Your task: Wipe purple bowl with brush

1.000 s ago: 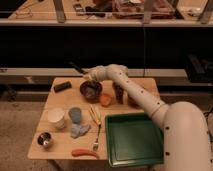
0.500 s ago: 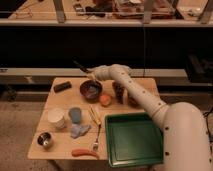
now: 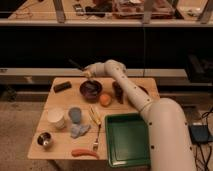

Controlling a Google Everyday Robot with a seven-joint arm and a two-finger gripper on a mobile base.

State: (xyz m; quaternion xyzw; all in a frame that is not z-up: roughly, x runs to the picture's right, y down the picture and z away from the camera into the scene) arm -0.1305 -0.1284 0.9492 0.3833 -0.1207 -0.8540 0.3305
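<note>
The purple bowl (image 3: pixel 91 89) stands at the back middle of the wooden table (image 3: pixel 60 102). My gripper (image 3: pixel 90 73) hangs just above the bowl's far rim. It is shut on the brush (image 3: pixel 77 65), a slim dark stick whose handle sticks out up and to the left. The brush's lower end is hidden by the gripper. The pale arm (image 3: pixel 131 90) reaches in from the lower right, over the table's right side.
An orange fruit (image 3: pixel 105 99) and a dark cup (image 3: pixel 118 92) sit right of the bowl. A black block (image 3: pixel 62 86) lies to its left. In front are a white cup (image 3: pixel 56 118), blue-inside bowl (image 3: pixel 75 114), steel bowl (image 3: pixel 44 139), fork (image 3: pixel 96 141) and green tray (image 3: pixel 127 138).
My gripper with the brush has shifted slightly above the bowl. The bowl and the other things have not moved.
</note>
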